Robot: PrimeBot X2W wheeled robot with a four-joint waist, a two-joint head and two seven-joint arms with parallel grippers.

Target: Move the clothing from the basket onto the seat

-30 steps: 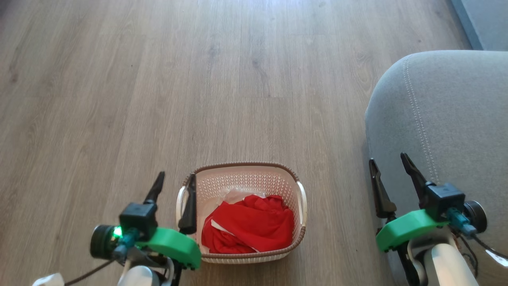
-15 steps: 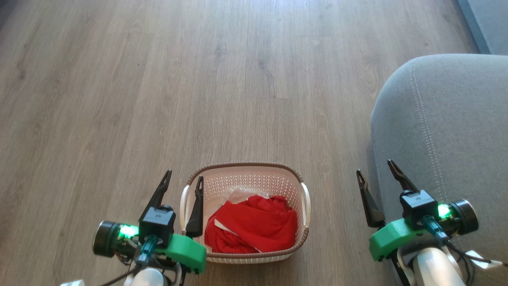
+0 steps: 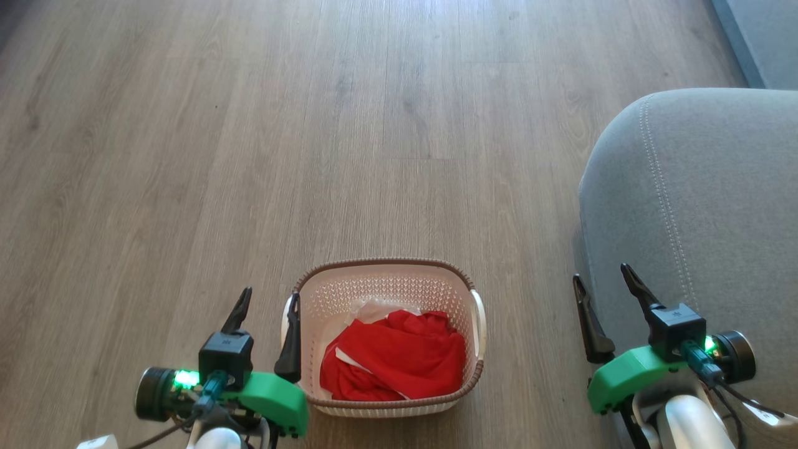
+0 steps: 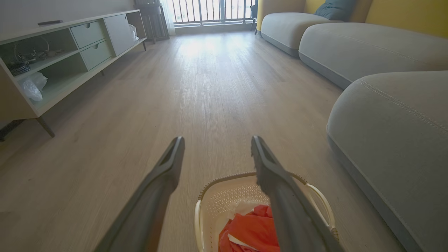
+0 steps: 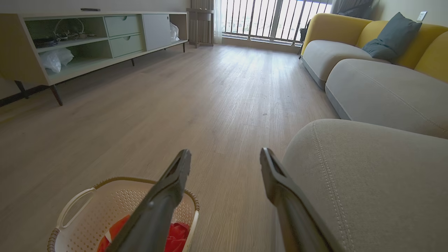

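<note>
The cream basket [image 3: 461,284] with a brown rim stands on the wood floor at the bottom middle of the head view, and red clothing [image 3: 396,357] with white trim lies crumpled inside it. My left gripper [image 3: 269,301] hovers open at the basket's left handle, holding nothing. My right gripper [image 3: 603,280] is open and empty beside the front edge of the grey seat [image 3: 704,206]. From the left wrist, the basket [image 4: 213,199] and clothing [image 4: 250,232] lie below my open left gripper [image 4: 217,141]. The right wrist view has the basket [image 5: 115,199], seat [image 5: 367,175] and open right gripper [image 5: 225,154].
Bare wood floor [image 3: 312,143] stretches ahead of the basket. More grey sofa cushions [image 5: 381,91] with yellow backs line the right side. A low cabinet [image 5: 87,38] with shelves and drawers runs along the left wall. A railing [image 5: 276,17] closes the far end.
The head camera has shifted slightly. Both grippers have drawn back toward the bottom of the view, staying open and empty. Basket and clothing are unchanged.
</note>
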